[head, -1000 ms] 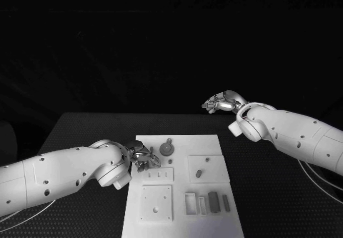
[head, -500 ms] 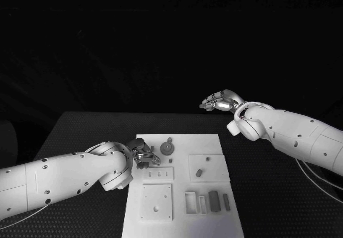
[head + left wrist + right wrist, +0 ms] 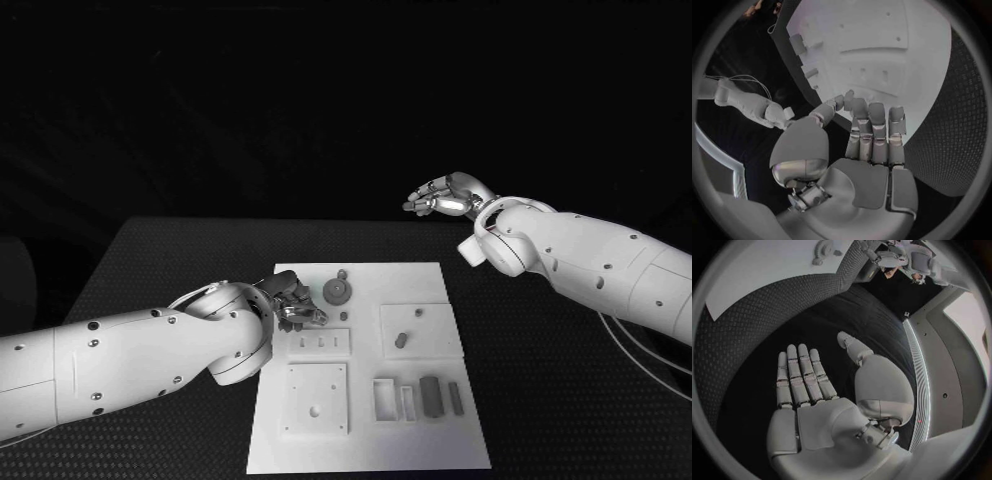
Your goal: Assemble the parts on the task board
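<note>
Two hands, only the right empty: left hand [image 3: 293, 305] hovers, most likely gripping a small part, over the board's [image 3: 433, 440] left edge, beside the round part [image 3: 338, 292]; right hand [image 3: 447, 198] hangs loose, well beyond the board's far edge. My call: lower left gently, square the part before releasing.

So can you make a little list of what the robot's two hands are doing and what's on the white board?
left hand: at the task board's left edge, fingers curled, most likely holding a small part
right hand: raised beyond the table's far edge, open, fingers straight
task board: white plate lying flat on the black table
round part: on the board near the left hand
bar parts: lying side by side on the board's near right
</note>
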Tool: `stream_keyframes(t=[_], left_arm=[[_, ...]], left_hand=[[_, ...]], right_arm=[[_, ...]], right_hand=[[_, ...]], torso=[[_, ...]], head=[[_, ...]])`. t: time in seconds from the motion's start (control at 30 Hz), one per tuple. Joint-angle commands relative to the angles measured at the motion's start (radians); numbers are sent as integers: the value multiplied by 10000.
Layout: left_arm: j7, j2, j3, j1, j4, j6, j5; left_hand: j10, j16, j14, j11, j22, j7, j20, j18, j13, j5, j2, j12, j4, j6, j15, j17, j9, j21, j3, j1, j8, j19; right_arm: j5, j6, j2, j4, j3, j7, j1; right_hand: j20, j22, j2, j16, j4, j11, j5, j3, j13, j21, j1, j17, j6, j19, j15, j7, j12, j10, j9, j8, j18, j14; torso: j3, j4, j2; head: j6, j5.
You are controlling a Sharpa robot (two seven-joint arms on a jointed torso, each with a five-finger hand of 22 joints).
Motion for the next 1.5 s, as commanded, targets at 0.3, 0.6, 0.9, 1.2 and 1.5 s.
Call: stream_keyframes(t=[0.3, 0.6, 0.9, 1.2, 1.5], left_arm=[[-408, 86, 4, -98, -11, -348, -112], [-461, 151, 4, -244, -72, -257, 106], [-493, 158, 3, -258, -50, -93, 94], [-549, 202, 3, -311, -40, 8, -491], [-562, 256, 4, -401, -102, 81, -496]], left_hand=[[695, 96, 415, -522, 191, -266, -1288, -6, 53, 213, 239, 100, 124, 483, -288, 20, -34, 92, -44, 369, 372, 147], [791, 136, 478, -542, 191, -297, -1324, -3, 89, 242, 276, 160, 163, 614, -345, 39, -94, 122, -84, 318, 428, 189], [848, 169, 512, -557, 195, -316, -1345, -2, 118, 260, 323, 203, 161, 687, -371, 57, -132, 146, -101, 296, 457, 209], [888, 184, 513, -541, 196, -320, -1354, -8, 142, 264, 336, 235, 164, 739, -373, 68, -169, 156, -123, 254, 474, 203], [898, 186, 504, -528, 197, -314, -1358, -10, 151, 265, 348, 245, 157, 753, -365, 71, -187, 156, -119, 254, 477, 190]], right_arm=[[-119, 125, 45, 13, 1, 91, 2], [-121, 149, 98, -50, 0, 80, 2], [-121, 157, 112, -51, 0, 84, 1], [-121, 126, 125, -45, 0, 57, 1], [-124, 138, 134, -57, 0, 58, 0]], right_hand=[[0, 45, 7, -71, 71, 8, 223, -7, 11, -106, 146, -21, -48, -54, 83, 6, -109, 108, -26, 53, -126, -32], [-8, 86, 2, -93, 87, 8, 299, -20, 12, -148, 163, -32, -51, -54, 94, 3, -181, 140, -44, 70, -141, -30], [-13, 115, 5, -106, 104, 7, 352, -28, 13, -176, 168, -37, -57, -46, 94, 1, -230, 166, -57, 80, -150, -26], [-19, 148, 3, -120, 127, 10, 406, -40, 12, -209, 169, -43, -74, -36, 99, 2, -291, 184, -76, 87, -159, -19], [-25, 177, -10, -134, 148, 4, 448, -42, 11, -242, 179, -50, -73, -30, 103, -12, -351, 188, -88, 102, -169, -17]], torso=[[4, -9, -1], [-5, -9, 3], [-2, -6, 5], [-7, -7, 7], [-8, -6, 7]], head=[[-103, 51], [-174, 76], [-220, 75], [-240, 84], [-260, 77]])
